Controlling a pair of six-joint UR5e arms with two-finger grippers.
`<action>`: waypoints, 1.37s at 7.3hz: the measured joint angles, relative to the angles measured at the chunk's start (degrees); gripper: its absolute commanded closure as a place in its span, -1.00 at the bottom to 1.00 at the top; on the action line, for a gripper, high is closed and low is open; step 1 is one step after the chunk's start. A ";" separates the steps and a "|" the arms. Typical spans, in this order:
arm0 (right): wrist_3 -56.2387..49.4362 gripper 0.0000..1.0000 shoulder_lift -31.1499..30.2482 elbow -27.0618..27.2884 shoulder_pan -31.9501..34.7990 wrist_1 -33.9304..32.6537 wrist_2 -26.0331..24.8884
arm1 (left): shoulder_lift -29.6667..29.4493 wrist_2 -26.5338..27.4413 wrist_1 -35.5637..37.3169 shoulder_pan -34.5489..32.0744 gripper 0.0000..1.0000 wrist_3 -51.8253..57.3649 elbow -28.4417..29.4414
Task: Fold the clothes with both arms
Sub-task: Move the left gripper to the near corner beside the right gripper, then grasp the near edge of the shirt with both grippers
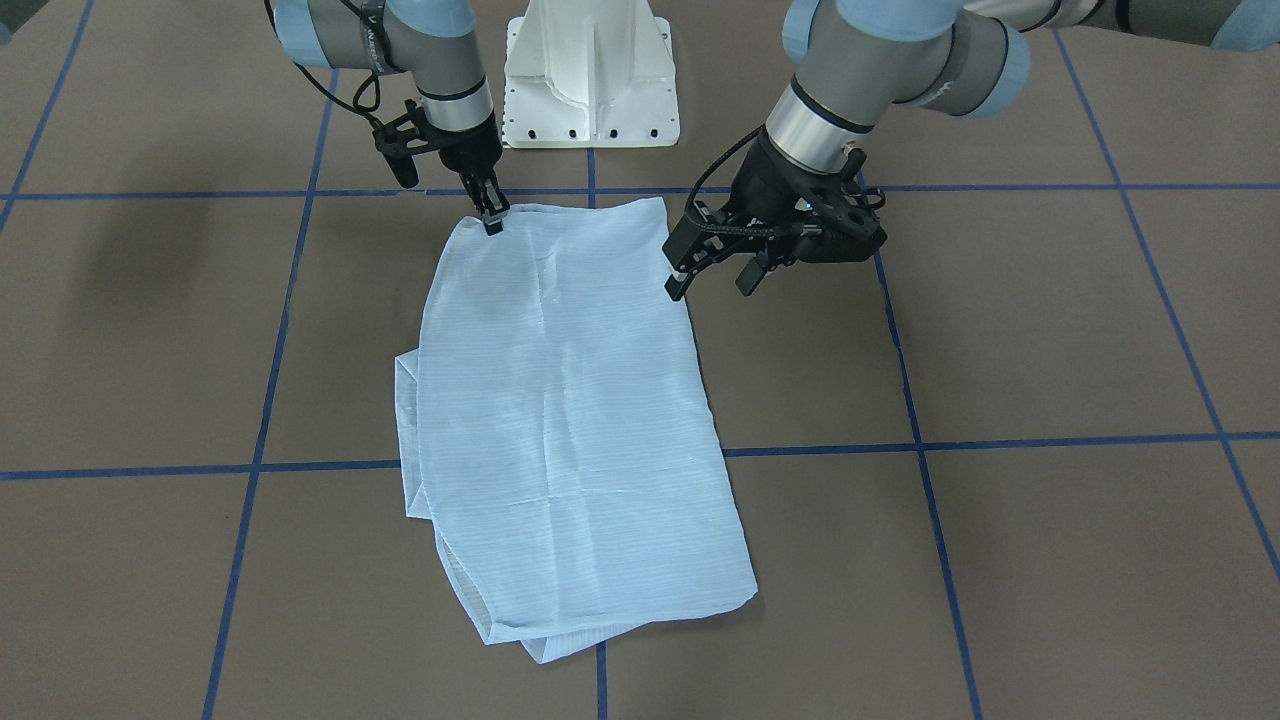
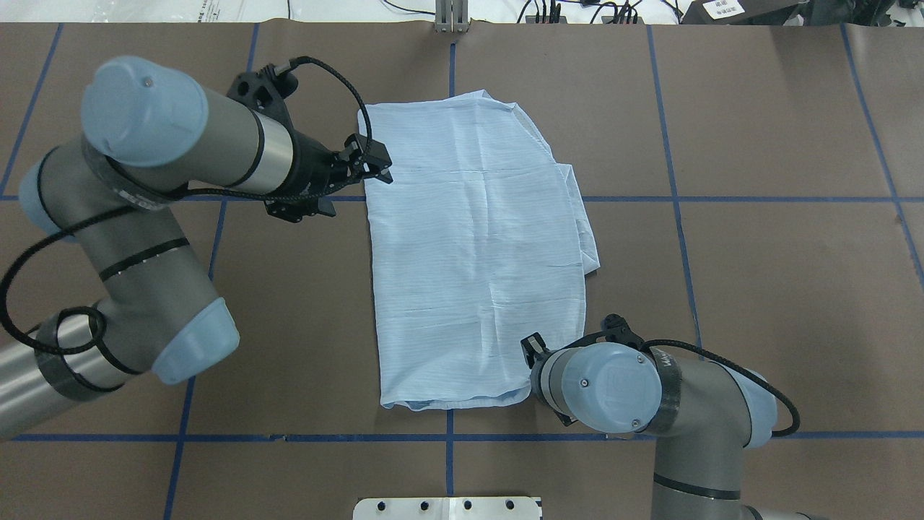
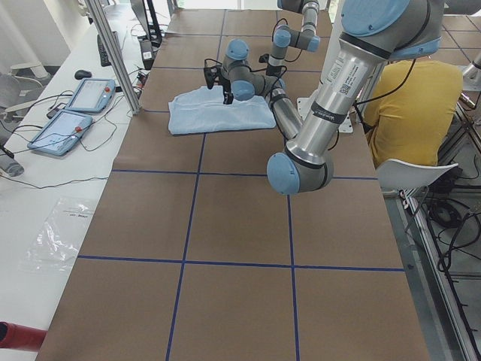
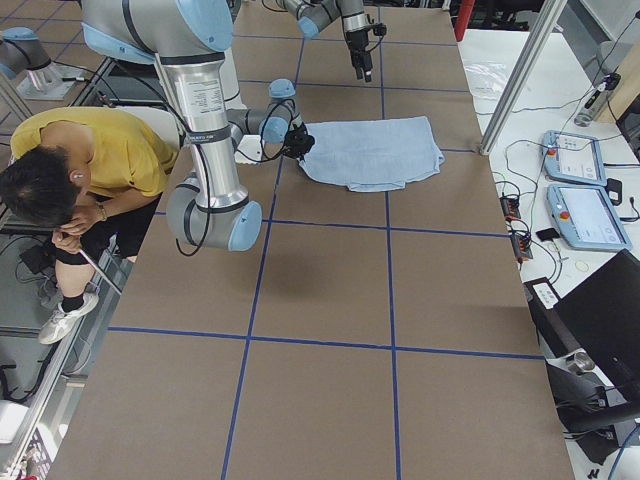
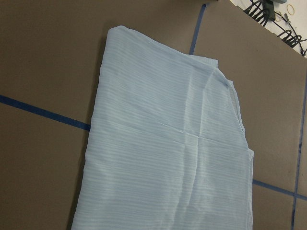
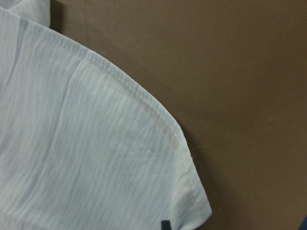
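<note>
The pale blue shirt lies folded into a long rectangle in the middle of the brown table, with a layer poking out along one side. In the front-facing view my right gripper is pinched shut on the shirt's corner by the base. The right wrist view shows that rounded hem corner and a black fingertip on it. My left gripper hovers open at the shirt's opposite long edge, holding nothing. The left wrist view shows the shirt.
The white pedestal base stands just behind the shirt. Blue tape lines cross the table. A person in a yellow top sits beside the table. Control tablets and cables lie on the far bench.
</note>
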 measured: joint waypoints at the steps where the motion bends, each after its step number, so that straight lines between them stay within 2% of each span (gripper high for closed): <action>1: 0.04 1.00 -0.02 0.50 0.04 -0.04 -0.04 | 0.66 3.68 0.55 4.85 -0.99 -4.59 -0.51; 4: 0.00 1.00 -0.26 0.82 0.11 -0.05 0.07 | 4.11 11.58 5.35 18.03 -0.85 -16.97 -3.70; 5: -0.01 1.00 -0.27 0.80 0.10 -0.01 0.04 | 5.35 12.04 5.92 19.83 -0.75 -20.85 -4.13; 8: -0.09 1.00 -0.43 0.76 0.03 0.02 0.02 | 6.05 11.56 6.43 23.54 -0.65 -29.49 -3.20; 9: -0.09 1.00 -0.43 0.79 0.02 0.02 0.02 | 5.79 11.46 6.40 23.95 -0.49 -30.06 -2.25; 10: -0.09 1.00 -0.43 0.82 -0.03 0.02 0.02 | 5.59 11.41 6.36 24.12 -0.12 -30.28 -1.61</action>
